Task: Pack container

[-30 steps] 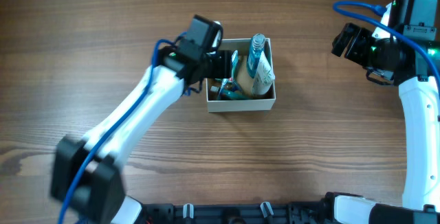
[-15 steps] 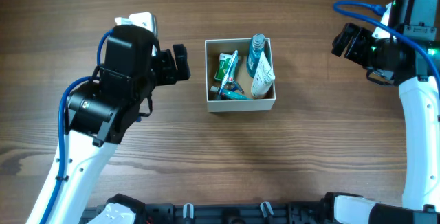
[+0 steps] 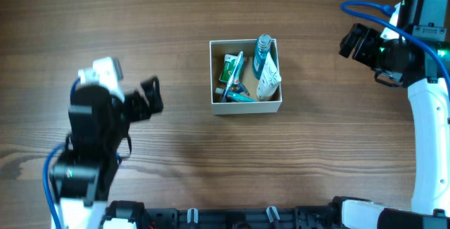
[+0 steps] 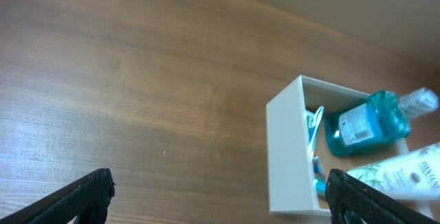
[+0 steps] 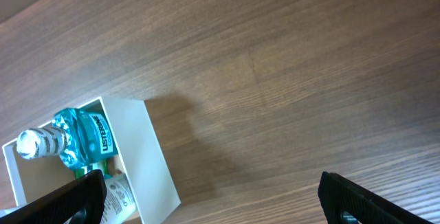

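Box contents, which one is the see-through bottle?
The mouthwash bottle, in the box's right half beside the white tube: it alone shows blue liquid and a clear cap; the other items are opaque.

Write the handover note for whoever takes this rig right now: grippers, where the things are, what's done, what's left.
Left gripper: open, empty, left of the container and well apart from it.
Right gripper: open, empty, off to the container's right.
Container: mid-table, upright, holding a blue mouthwash bottle, a white tube, a green packet and smaller items I cannot identify.
Done: the items are in the container; no toiletry shows outside it in the overhead view.
Left: probably nothing more to pack; confirm before closing out.
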Available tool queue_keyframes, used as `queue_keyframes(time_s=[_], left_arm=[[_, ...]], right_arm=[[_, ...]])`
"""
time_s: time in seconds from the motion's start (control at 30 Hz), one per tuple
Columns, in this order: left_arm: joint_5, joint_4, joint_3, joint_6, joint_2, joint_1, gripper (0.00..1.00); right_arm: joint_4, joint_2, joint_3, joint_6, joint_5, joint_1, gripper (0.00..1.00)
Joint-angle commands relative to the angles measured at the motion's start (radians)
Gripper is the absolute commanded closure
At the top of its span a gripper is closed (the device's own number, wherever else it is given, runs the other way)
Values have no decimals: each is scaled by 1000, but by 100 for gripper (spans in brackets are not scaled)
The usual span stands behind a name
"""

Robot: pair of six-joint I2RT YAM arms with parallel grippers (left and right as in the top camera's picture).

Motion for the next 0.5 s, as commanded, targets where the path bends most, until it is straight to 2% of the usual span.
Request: queue_keyframes(time_s=[0.0, 0.17, 0.3, 0.47], left_arm=[[59, 16, -201, 29, -209, 28, 0], [60, 16, -477, 28, -515, 28, 0], [60, 37, -609, 28, -623, 28, 0], [60, 49, -640, 28, -655, 28, 0]], right_arm=[[3, 2, 3, 13, -12, -4, 0], [4, 2, 3, 13, -12, -4, 0], [3, 2, 3, 13, -12, -4, 0], [3, 2, 3, 13, -12, -4, 0]])
